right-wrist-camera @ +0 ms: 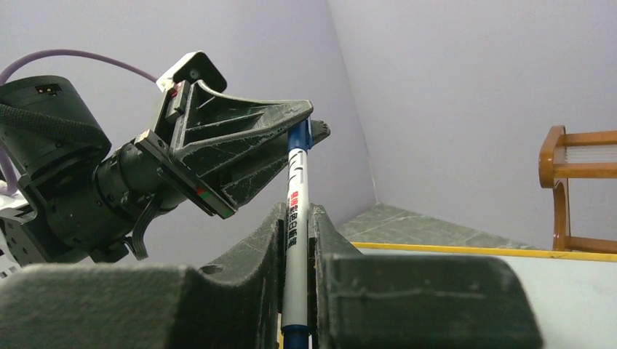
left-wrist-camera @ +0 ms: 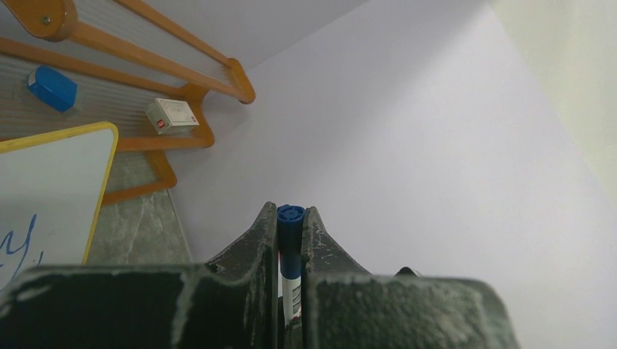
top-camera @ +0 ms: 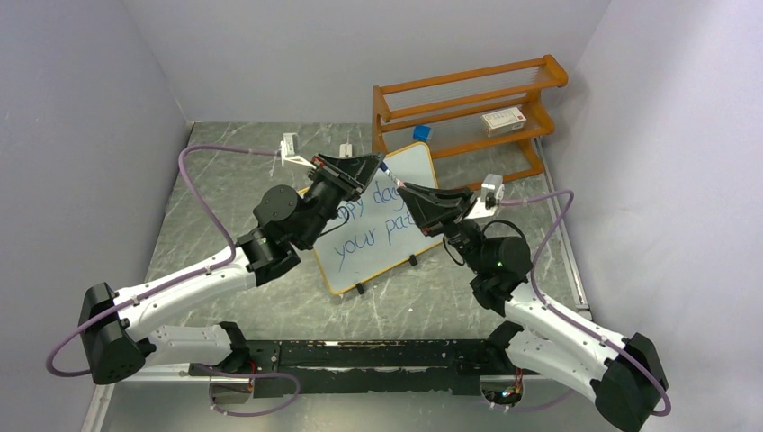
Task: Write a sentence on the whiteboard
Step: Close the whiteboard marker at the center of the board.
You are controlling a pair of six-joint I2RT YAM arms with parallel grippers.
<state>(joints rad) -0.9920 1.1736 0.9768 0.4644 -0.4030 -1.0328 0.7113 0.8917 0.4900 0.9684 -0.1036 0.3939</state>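
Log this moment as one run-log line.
left hand: shut on marker | right hand: shut on marker | whiteboard: blue sentence on it

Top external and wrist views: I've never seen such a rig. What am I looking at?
Two robot arms are bolted to a table. The top view looks down from behind them: left arm, right arm. The other two pictures come from a camera on each wrist, looking along its own jaws. On the table sit a whiteboard with blue writing and, behind it, an orange rack. Both pairs of jaws grip one blue marker: the left at its blue end, the right on its white barrel.
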